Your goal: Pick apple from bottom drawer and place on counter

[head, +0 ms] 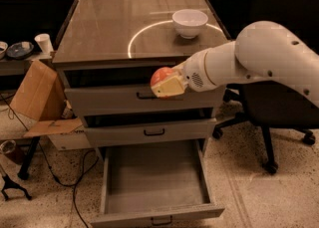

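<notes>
A: Where is the gripper?

B: The gripper point(166, 83) is in the middle of the frame, in front of the top drawer point(109, 100) and just under the near edge of the counter point(109, 28). The white arm point(259, 53) comes in from the right and is cut off by the frame's edge.

A: And its fingers?

B: They are closed on the apple point(159, 74). One cream-coloured finger point(171, 87) lies across the fruit's lower right. The other is hidden behind it.

A: How much of the apple shows?

B: Only the reddish upper left part. The rest is covered by the finger and the wrist. It is held in the air, clear of the counter and well above the bottom drawer point(154, 182).

A: Is that drawer open?

B: Yes, it is pulled far out at the lower centre, with its flat grey floor bare. The frame's bottom edge cuts through its front panel, but the handle shows.

A: What else is there?

B: A white bowl point(190, 22) stands on the counter at the upper centre, on the pale arc point(130, 43). The middle drawer point(149, 131) is slightly open, and its inside is too dark to make out. The gripper covers part of the top drawer's handle. A black chair point(279, 107) on the right is partly hidden by the arm. At the left are a cardboard box point(35, 92) and a paper cup point(44, 43).
</notes>
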Robot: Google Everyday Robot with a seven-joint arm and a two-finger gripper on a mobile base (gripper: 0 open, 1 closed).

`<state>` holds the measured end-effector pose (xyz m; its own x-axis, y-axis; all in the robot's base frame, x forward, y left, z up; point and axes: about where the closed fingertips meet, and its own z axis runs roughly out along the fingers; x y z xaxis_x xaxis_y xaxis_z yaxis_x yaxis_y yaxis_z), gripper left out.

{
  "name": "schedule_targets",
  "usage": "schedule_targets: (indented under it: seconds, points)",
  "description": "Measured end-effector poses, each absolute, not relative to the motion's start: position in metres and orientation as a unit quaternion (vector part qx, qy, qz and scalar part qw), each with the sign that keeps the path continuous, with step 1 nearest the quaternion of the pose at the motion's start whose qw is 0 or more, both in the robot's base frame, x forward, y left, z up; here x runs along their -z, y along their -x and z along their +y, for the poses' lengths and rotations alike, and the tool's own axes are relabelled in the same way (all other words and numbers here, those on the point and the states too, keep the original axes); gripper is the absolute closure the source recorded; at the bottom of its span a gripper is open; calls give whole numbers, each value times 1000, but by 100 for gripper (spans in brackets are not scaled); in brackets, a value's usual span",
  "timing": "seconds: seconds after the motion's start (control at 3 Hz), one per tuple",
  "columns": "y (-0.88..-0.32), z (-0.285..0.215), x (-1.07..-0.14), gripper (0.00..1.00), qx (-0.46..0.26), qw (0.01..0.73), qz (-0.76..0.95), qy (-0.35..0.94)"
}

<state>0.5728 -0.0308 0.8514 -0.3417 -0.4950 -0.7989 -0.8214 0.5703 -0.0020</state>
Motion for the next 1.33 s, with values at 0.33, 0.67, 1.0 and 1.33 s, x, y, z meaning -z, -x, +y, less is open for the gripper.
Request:
schedule_targets:
  seconds: [0.33, 0.67, 1.0, 1.33]
  points:
    - [-573, -31, -851, 100, -206, 396, 793, 415]
    - [-576, -25, -856, 100, -207, 404, 785, 421]
    - [-617, 11, -885, 100, -211, 455, 748, 435]
    - [-653, 41, -914, 100, -214, 494, 720, 438]
